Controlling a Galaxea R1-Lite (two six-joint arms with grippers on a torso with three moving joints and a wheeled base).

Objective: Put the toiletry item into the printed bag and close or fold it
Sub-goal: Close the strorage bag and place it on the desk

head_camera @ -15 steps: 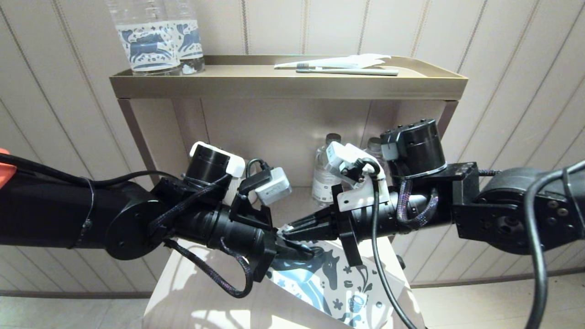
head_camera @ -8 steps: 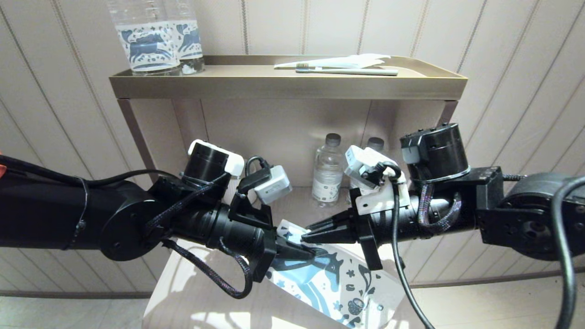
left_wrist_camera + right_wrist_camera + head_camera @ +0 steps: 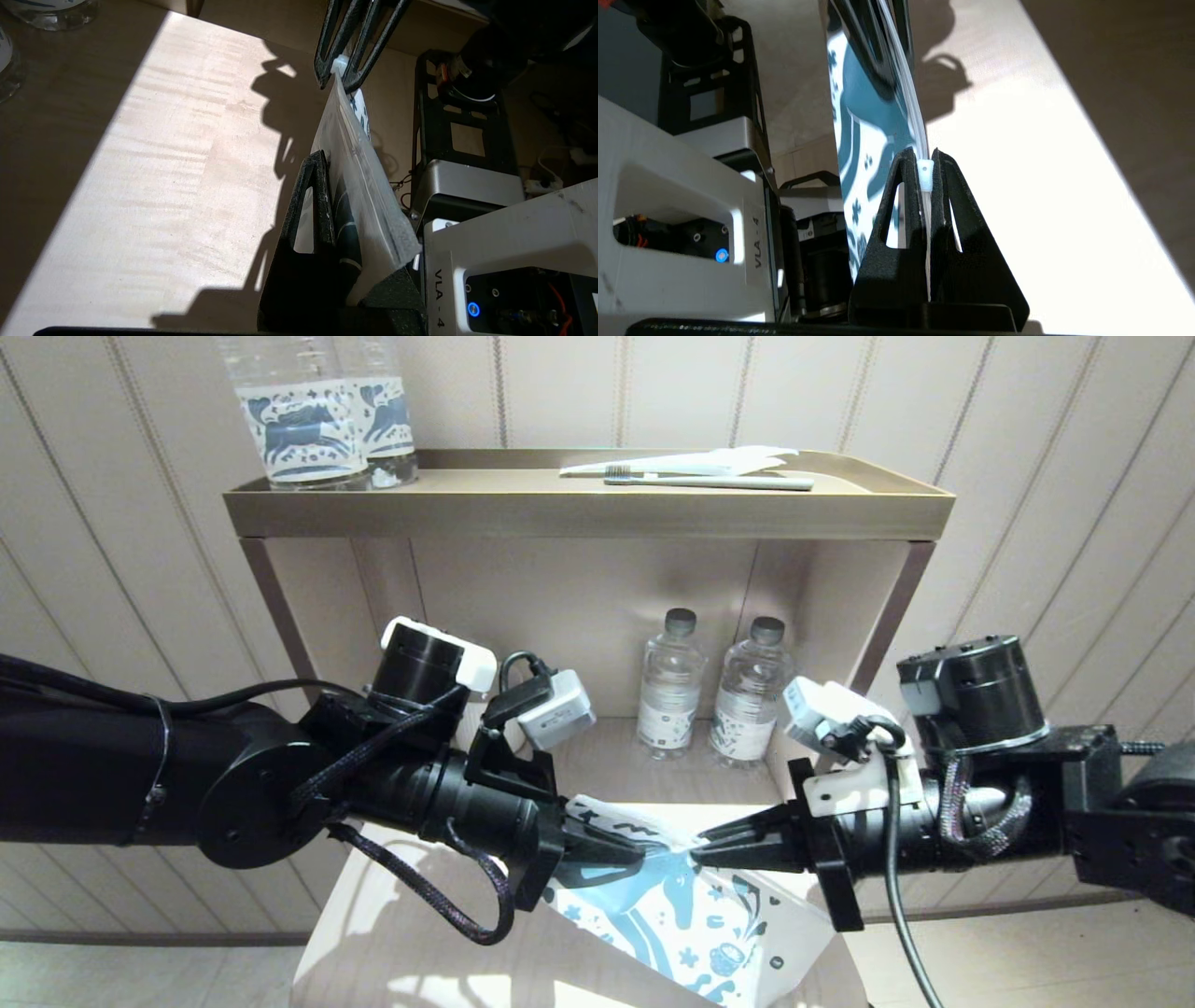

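Note:
The printed bag (image 3: 695, 919), a white pouch with a blue horse, hangs tilted above a pale table (image 3: 392, 943). My left gripper (image 3: 642, 847) is shut on the pouch's top left corner, and the plastic (image 3: 369, 196) sits between its fingers. My right gripper (image 3: 698, 845) is shut on the white slider (image 3: 926, 173) on the pouch's top edge (image 3: 906, 93), a short way right of the left gripper. The right gripper (image 3: 338, 77) pinches the same edge in the left wrist view. The grey-green toothbrush with the black head lies on the tray shelf at the back.
A bronze tray shelf (image 3: 588, 513) at the back carries two clear bottles with blue horse labels (image 3: 317, 420) and a grey-green toothbrush with a white wrapper (image 3: 709, 481). Two small water bottles (image 3: 669, 686) stand on the lower shelf behind the grippers.
My right gripper has moved to the right and slightly down along the pouch's top edge, away from the left gripper, taking the slider along. The left gripper has kept its hold in place.

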